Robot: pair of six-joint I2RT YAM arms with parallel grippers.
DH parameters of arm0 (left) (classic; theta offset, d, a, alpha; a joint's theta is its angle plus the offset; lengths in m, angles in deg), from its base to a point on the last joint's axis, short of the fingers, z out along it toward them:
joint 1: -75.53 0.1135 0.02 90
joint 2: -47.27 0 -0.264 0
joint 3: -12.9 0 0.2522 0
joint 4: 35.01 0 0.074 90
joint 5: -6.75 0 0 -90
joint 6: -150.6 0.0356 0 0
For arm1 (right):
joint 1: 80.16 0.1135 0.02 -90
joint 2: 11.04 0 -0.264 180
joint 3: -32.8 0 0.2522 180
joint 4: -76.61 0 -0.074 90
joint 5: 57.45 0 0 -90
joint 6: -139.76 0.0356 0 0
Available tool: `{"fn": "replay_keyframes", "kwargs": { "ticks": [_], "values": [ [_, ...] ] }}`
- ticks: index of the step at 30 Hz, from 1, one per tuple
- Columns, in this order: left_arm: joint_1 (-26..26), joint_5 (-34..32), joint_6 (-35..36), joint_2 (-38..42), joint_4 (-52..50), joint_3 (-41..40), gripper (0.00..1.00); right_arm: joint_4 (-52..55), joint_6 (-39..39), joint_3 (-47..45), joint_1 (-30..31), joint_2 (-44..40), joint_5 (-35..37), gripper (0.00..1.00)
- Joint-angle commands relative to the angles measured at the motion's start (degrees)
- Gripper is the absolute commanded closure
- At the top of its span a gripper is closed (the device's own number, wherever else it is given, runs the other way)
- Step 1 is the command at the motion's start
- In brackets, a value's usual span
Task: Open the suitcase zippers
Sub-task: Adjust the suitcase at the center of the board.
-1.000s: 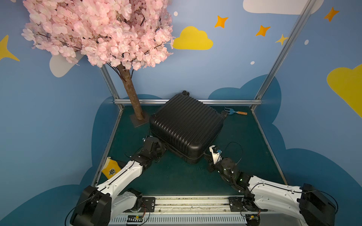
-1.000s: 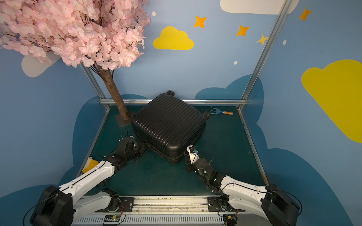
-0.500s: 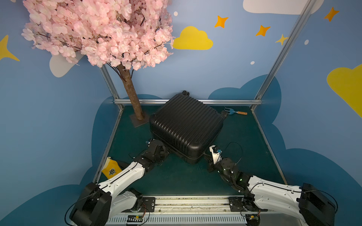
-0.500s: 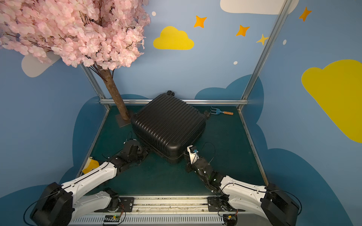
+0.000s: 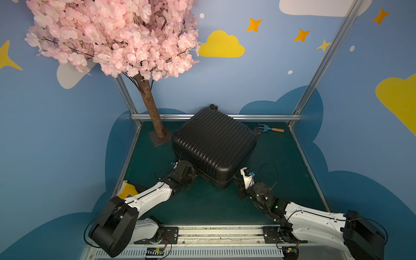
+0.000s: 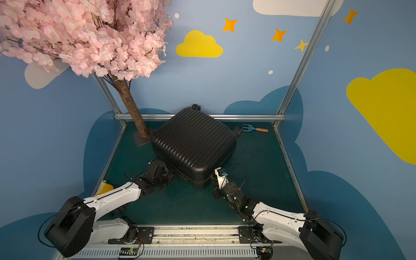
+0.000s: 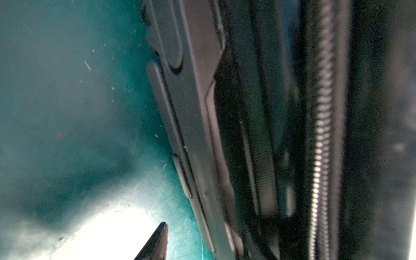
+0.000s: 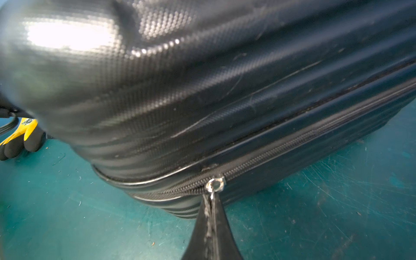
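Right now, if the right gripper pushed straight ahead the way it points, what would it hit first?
The suitcase: the right gripper, shut on the zipper pull, points straight at the zip seam, seemingly almost touching.

Glossy textured plastic suitcase (image 8: 157, 90), metal zipper pull (image 8: 215, 185), scratched green mat (image 8: 315, 213)

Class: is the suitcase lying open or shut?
Shut: in both top views the suitcase lies flat, ribbed shell halves together, no lining showing.

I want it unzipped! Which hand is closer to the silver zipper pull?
Right. The right hand pinches the pull; the left hand is round the suitcase's corner, away from it.
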Motion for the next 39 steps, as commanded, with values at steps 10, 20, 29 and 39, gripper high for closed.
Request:
{"fn": "replay_keyframes", "kwargs": {
  "ticks": [10, 20, 29, 39],
  "values": [
    [-0.1, -5.0, -3.6, -13.1, -10.5, 14.1, 0.64, 0.6, 1.3, 1.8, 1.3, 3.4, -1.5, 1.0],
    [2.7, -3.2, -0.7, -20.1, -13.5, 18.5, 0.98, 6.0, 0.2, 5.0, 1.7, 4.0, 2.0, 1.0],
    [7.8, -2.5, 9.2, -17.5, -24.9, 23.0, 0.98, 7.8, -11.6, 5.5, 1.2, 1.2, 14.7, 1.0],
    [11.3, 0.9, 17.7, -21.6, -33.2, 27.1, 0.98, 1.1, -16.2, 7.0, -12.9, 4.7, 14.2, 1.0]
  ]
}}
